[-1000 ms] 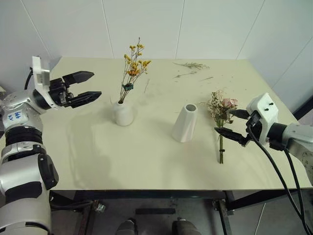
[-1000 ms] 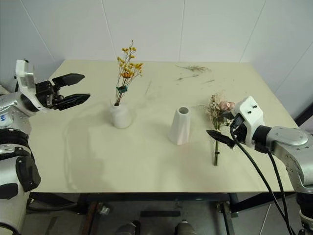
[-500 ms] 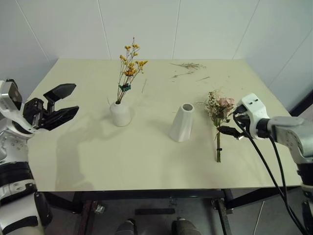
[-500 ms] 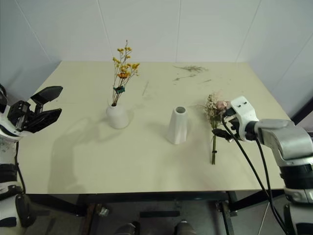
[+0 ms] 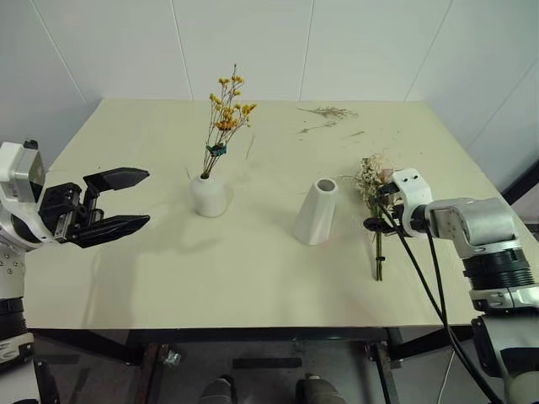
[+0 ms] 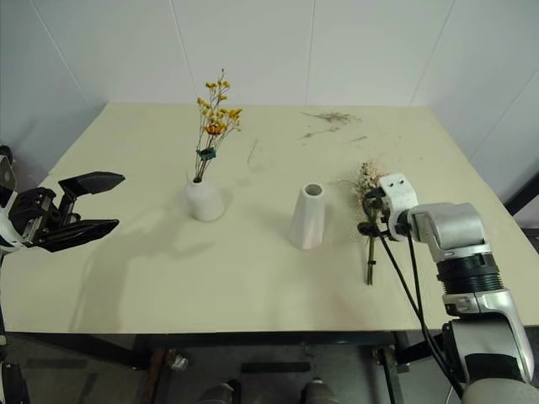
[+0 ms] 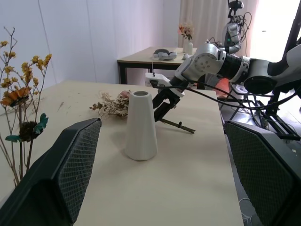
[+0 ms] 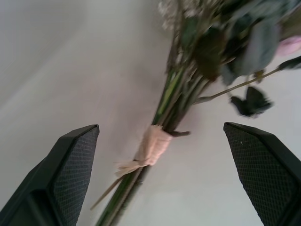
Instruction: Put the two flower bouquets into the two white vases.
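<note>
Cream-coloured bench (image 5: 253,278) carries everything the task needs: the yellow-orange sprig (image 5: 226,118) already stands in the round white vase (image 5: 208,195), while the tapered white vase (image 5: 317,212) stands empty near the middle, and the fuller bouquet (image 5: 376,194) of pale dried flowers with a pink rose lies flat just beside it, stems pointing toward the near edge. The right gripper (image 5: 379,208) hangs over that bouquet with its fingers spread wide, holding nothing; in the right wrist view the stems and their tan paper tie (image 8: 151,146) sit between the two fingers. The step in hand looks like the pick-up, and it would go best if the fingers closed across the bound stems at or just below the tie, where the bunch is tight and stiff, rather than on the fragile heads. A low approach matters, since the stems lie on the bench. Loose dried twigs (image 5: 328,112) at the far side are not part of the job. The left gripper (image 5: 116,200) waits well apart at the left edge, fingers spread and empty.
</note>
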